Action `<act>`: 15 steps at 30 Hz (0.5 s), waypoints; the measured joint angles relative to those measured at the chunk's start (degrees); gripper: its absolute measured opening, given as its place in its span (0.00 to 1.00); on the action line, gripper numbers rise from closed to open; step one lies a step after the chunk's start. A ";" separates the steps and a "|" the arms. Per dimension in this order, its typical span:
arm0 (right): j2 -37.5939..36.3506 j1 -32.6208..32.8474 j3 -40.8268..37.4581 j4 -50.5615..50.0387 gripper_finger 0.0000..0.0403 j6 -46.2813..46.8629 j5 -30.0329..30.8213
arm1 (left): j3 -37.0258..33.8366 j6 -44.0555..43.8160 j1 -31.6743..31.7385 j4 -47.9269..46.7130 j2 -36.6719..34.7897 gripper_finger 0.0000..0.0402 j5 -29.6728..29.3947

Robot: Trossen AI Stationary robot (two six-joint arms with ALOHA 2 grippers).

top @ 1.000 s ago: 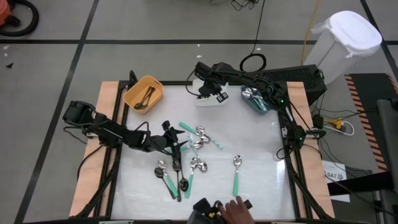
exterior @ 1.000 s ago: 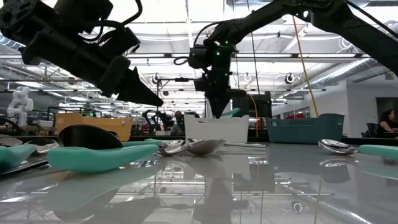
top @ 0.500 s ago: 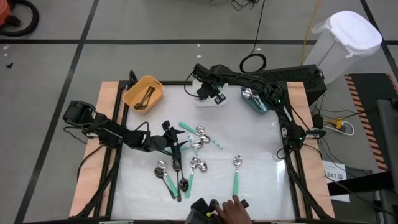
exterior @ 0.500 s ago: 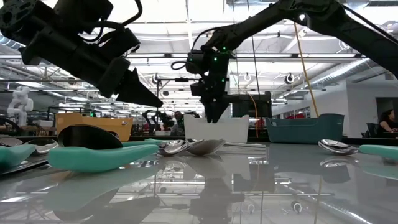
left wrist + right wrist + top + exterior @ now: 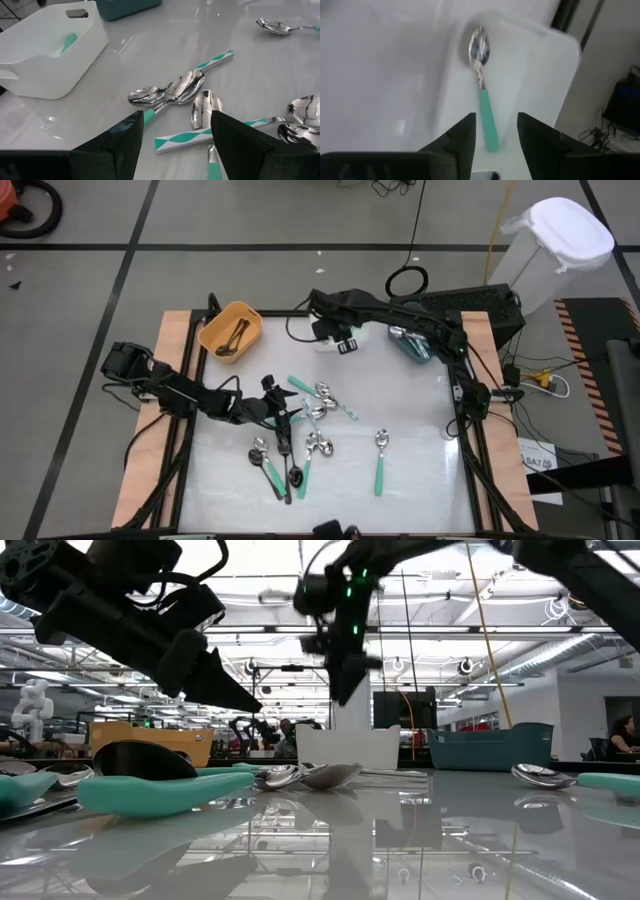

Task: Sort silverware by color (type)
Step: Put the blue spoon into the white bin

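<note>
Dropping: mint spoon (image 5: 484, 95) lies flat in the white bin (image 5: 545, 65), free of the right gripper (image 5: 492, 132); you want the fingers parted and clear before you swing away.
Right arm pose: reaches across the far edge, gripper (image 5: 335, 332) above the white bin (image 5: 352, 345), nose pointing down, nothing held.
Left arm pose: stretched low from the left edge, left gripper (image 5: 175, 135) wide and empty, hovering near the pile.
Silverware left: scattered spoons (image 5: 300, 435) mid-table, mint, black and silver mixed; lone mint one (image 5: 380, 455) apart.
Next pick tip: judge the overlapping bowls (image 5: 172, 92); take one handle only.
</note>
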 joint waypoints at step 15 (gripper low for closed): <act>-17.33 18.56 -26.98 5.17 0.35 34.90 -12.38 | 0.02 -5.97 -4.99 -1.32 0.02 0.58 1.14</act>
